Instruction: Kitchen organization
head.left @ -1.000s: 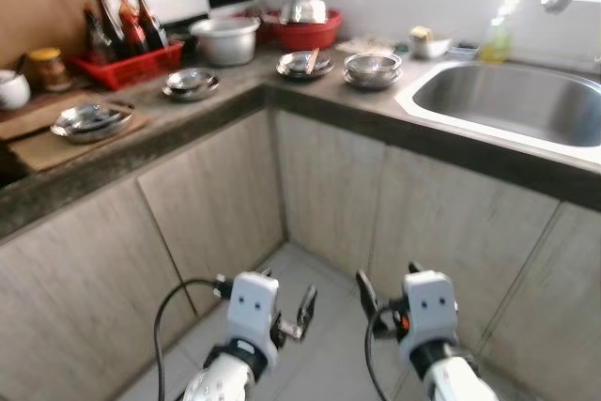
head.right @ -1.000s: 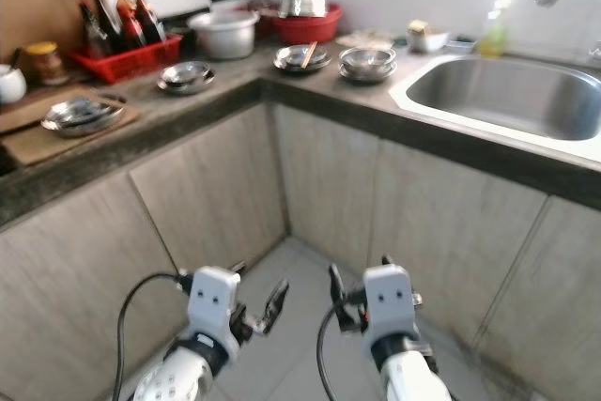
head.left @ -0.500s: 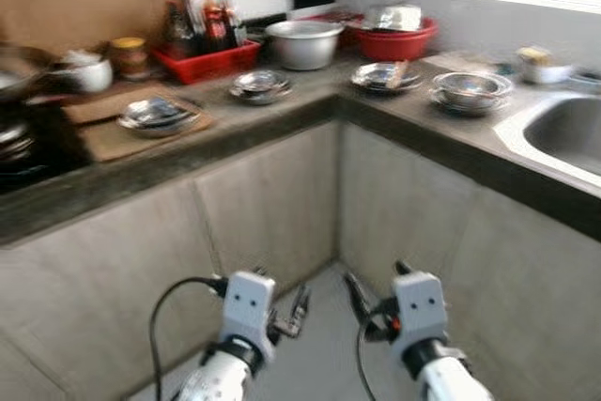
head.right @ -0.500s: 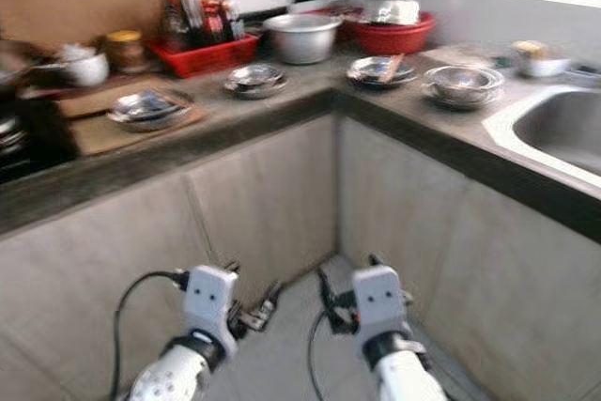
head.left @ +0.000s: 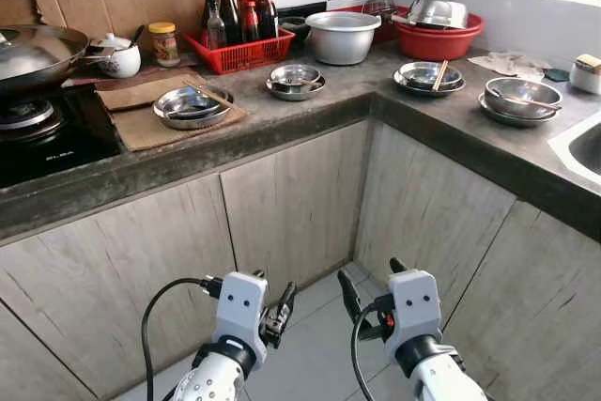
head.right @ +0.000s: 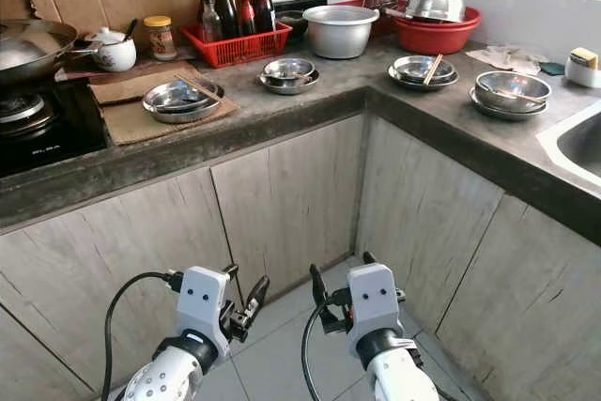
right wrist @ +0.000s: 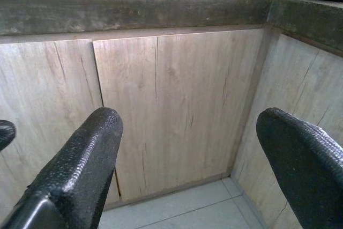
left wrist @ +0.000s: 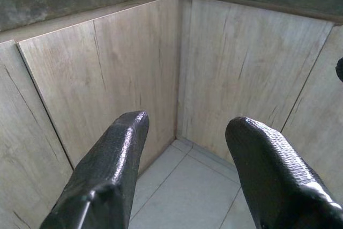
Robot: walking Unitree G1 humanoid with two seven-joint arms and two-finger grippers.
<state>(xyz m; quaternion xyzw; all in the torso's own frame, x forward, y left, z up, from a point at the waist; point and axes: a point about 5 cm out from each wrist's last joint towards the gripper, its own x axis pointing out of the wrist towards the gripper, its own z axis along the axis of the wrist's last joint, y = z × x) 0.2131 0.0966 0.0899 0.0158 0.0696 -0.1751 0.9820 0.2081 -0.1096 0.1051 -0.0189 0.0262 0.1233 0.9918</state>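
Steel dishes stand along the dark L-shaped countertop (head.left: 310,117): a plate stack (head.left: 191,103) on a brown mat, a small bowl stack (head.left: 295,80), a bowl with chopsticks (head.left: 427,75) and a larger bowl (head.left: 521,99). Behind them are an aluminium pot (head.left: 343,35) and a red basin (head.left: 437,33) with a lid on it. My left gripper (left wrist: 187,124) and right gripper (right wrist: 190,119) hang in front of the wooden cabinet doors (head.left: 291,199), both open and empty, about level with the counter top.
A red basket of sauce bottles (head.left: 242,39), a jar (head.left: 164,42) and a white pot (head.left: 117,58) stand at the back wall. A wok (head.left: 28,52) sits on the stove (head.left: 52,133) at the left. The sink edge (head.left: 580,146) is at the far right. Grey floor tiles (head.left: 310,363) lie below.
The whole view has swung to the left: the sink has slid off to the right, the stove and wok have come in. Both grippers keep their open pose.
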